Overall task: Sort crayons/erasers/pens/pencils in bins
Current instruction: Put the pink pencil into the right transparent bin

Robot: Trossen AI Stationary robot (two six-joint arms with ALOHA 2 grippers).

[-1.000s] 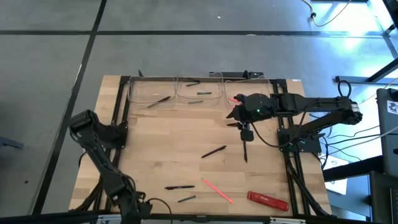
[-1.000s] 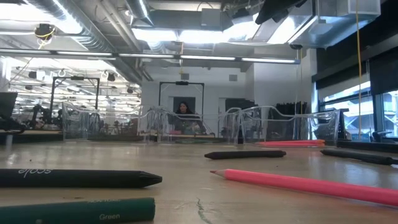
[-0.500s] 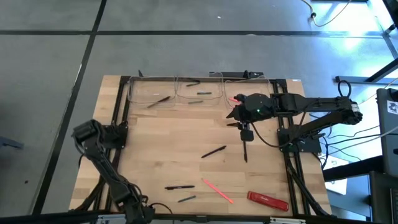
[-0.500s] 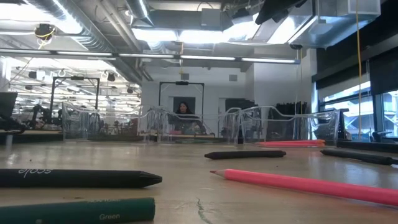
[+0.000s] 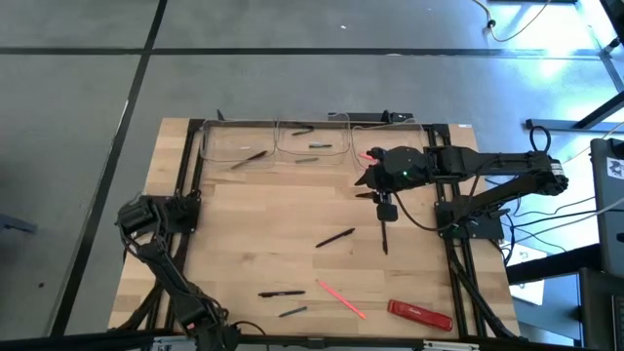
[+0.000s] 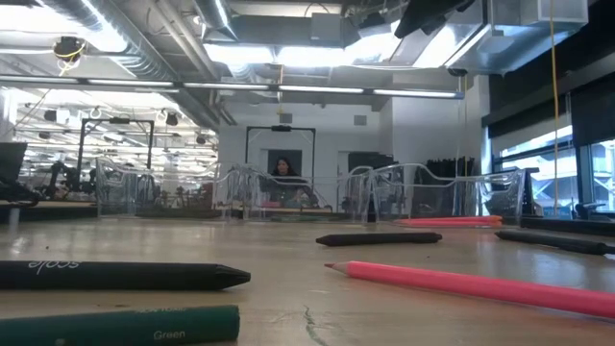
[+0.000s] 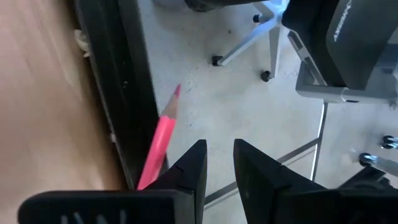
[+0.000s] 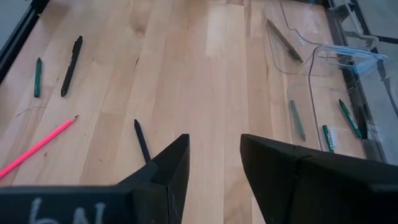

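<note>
Pink and black thin pencils (image 5: 340,298) lie loose on the wooden bench (image 5: 263,224), light, stiff, prone to roll, best pinched mid-shaft, while the right claw (image 5: 370,180) hangs open near the clear bins (image 5: 312,146) and the left claw (image 7: 217,163), open too, grips nothing.

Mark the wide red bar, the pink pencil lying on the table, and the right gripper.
Wide red bar (image 5: 420,314), high view, middle of its flat top.
Pink pencil (image 5: 340,298), high view, mid-shaft.
Right gripper (image 8: 214,163), right wrist view, gap between its open fingertips.

bare tabletop (image 5: 263,210) mid-table, bins (image 5: 312,146) along far edge, scattered pencils (image 5: 334,238) nearer
</note>
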